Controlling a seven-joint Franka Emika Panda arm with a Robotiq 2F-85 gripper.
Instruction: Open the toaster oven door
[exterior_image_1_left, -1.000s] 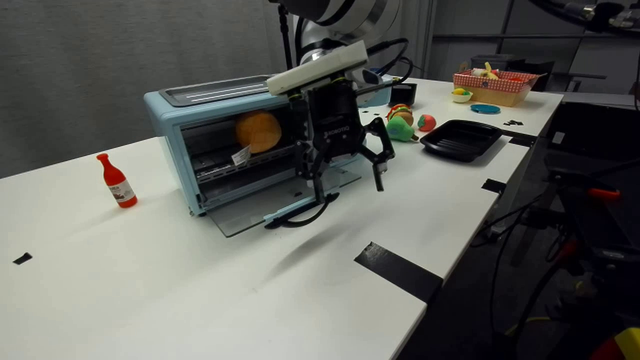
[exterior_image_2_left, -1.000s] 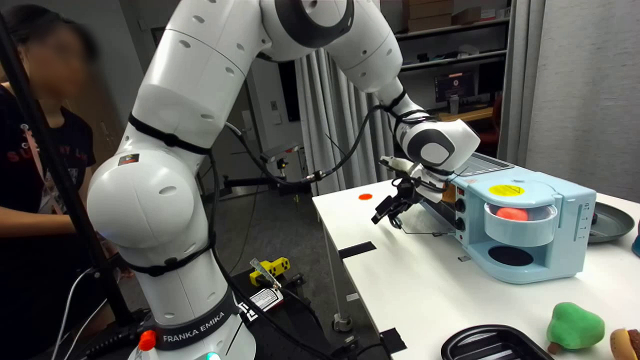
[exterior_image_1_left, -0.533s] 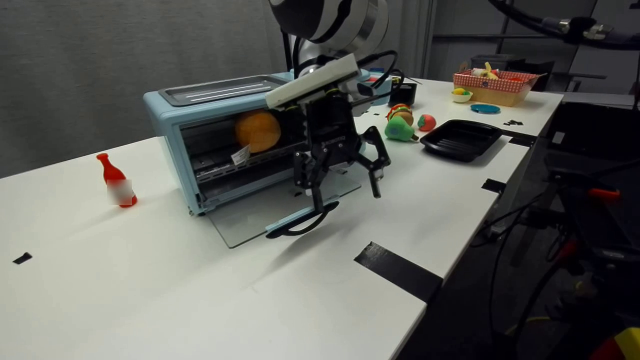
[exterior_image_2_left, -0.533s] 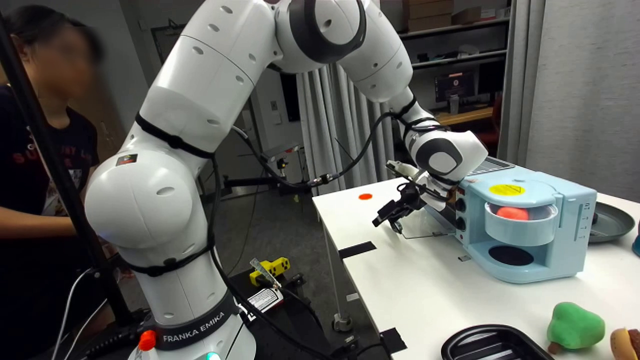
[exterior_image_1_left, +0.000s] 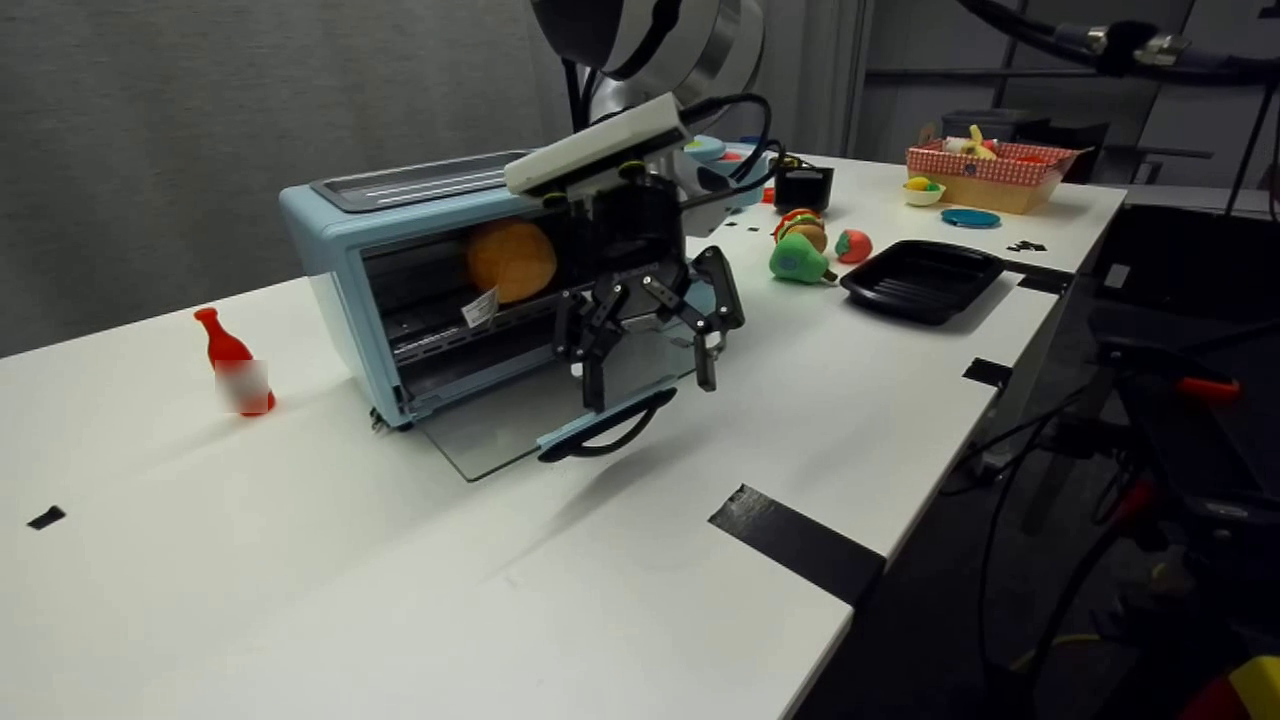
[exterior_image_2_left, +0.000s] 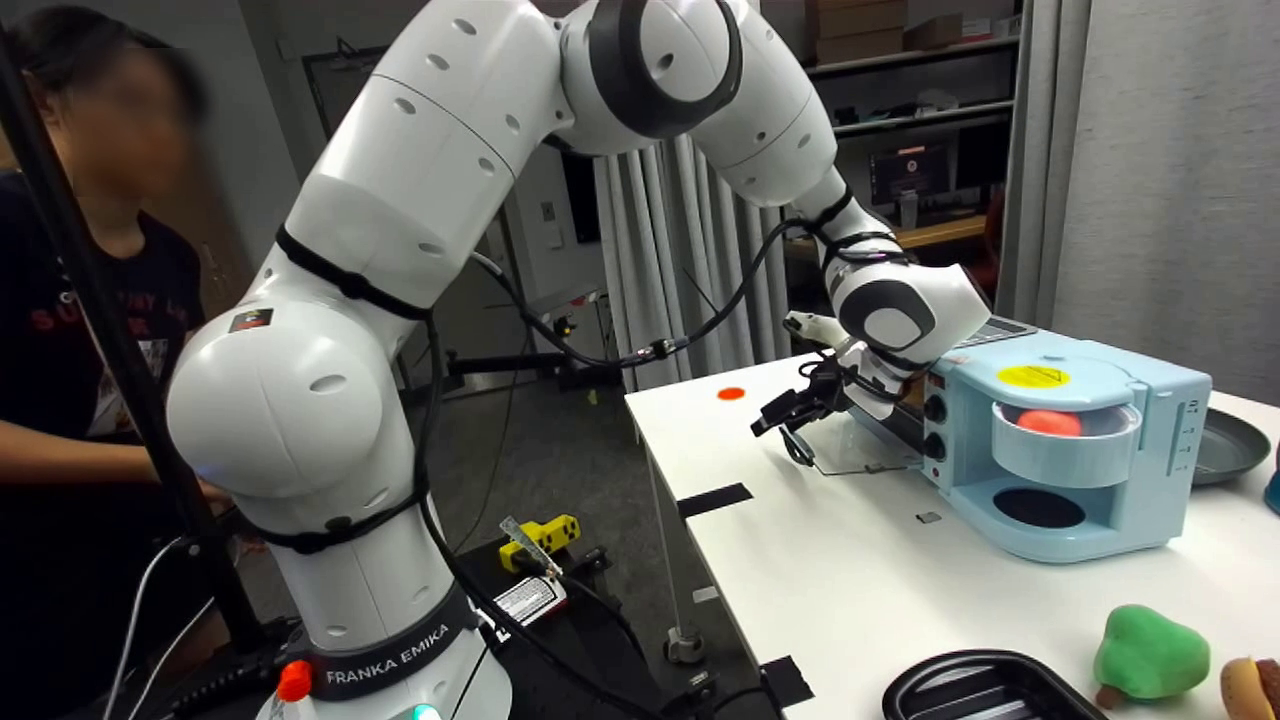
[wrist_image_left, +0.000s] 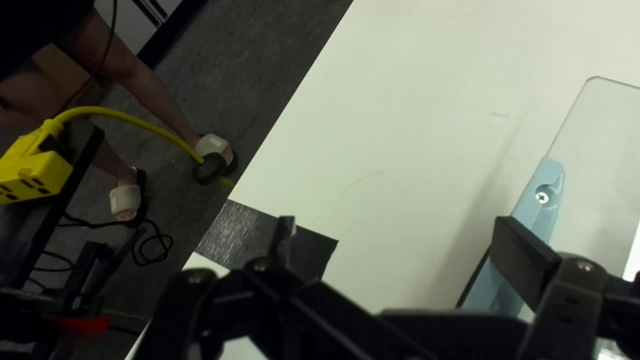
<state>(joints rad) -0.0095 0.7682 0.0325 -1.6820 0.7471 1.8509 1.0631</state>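
1. in an exterior view, the toaster oven (exterior_image_1_left: 420, 220) stands to the left on the white table (exterior_image_1_left: 300, 600); its door (exterior_image_1_left: 490, 440) is folded down on the near side, the glass low over the tabletop and the dark handle (exterior_image_1_left: 608, 427) along its outer edge.
2. there the gripper (exterior_image_1_left: 650, 380) has its fingers spread wide and holds nothing; one fingertip (exterior_image_1_left: 593, 390) meets the handle's edge to the eye, though i cannot tell whether they touch. gripper and wrist block the right part of the oven.
3. around it: a round brown thing (exterior_image_1_left: 512, 260) with a white tag (exterior_image_1_left: 481, 308) inside the oven, and to the left a red bottle (exterior_image_1_left: 228, 345), its label lost in a blurred patch. far right are a green pear (exterior_image_1_left: 800, 258), a burger (exterior_image_1_left: 800, 228), a black tray (exterior_image_1_left: 925, 280) and a basket (exterior_image_1_left: 985, 190).
4. in an exterior view, the oven's end shows knobs (exterior_image_2_left: 935, 408) and a round pot (exterior_image_2_left: 1065, 460) holding a red thing (exterior_image_2_left: 1050, 424); the oven partly hides a dark pan (exterior_image_2_left: 1232, 445). the robot arm (exterior_image_2_left: 400, 200) arches over from the left, where a person (exterior_image_2_left: 155, 290) stands, face blurred. tray and burger are cut off; the gripper's gap is hard to make out.
5. in the wrist view the gap is plain, with table and black tape (wrist_image_left: 235, 232) beyond; the right finger covers part of the door's blue edge strip (wrist_image_left: 545, 220), whose screw (wrist_image_left: 542, 198) shows here. the glass is cut off at right. left are the person's sandals (wrist_image_left: 125, 198) and a yellow power outlet (wrist_image_left: 35, 172).
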